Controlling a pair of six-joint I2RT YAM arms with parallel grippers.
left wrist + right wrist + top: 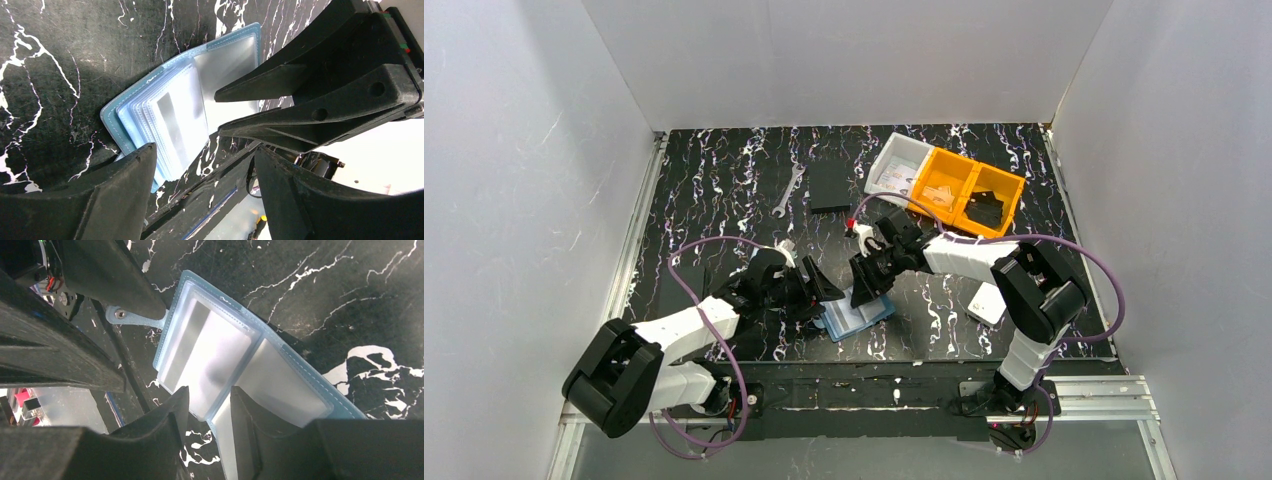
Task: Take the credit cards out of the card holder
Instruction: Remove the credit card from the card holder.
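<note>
- We are looking at the blue card holder [856, 318] lying open on the black marbled desk [724, 180], just below the centre of the overhead view, its clear pockets fanning out.
- The left claw [205, 152] is standing wide apart, one finger sitting at the holder's edge.
- The right claw [210, 392] is standing narrowly apart, straddling a pocket's corner.
- We are unable to tell whether credit cards are sitting behind the pale pocket panels.

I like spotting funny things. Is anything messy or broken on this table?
Nothing looks spilled or broken. The blue card holder lies open, its clear pockets fanned out. A wrench lies loose farther back.
</note>
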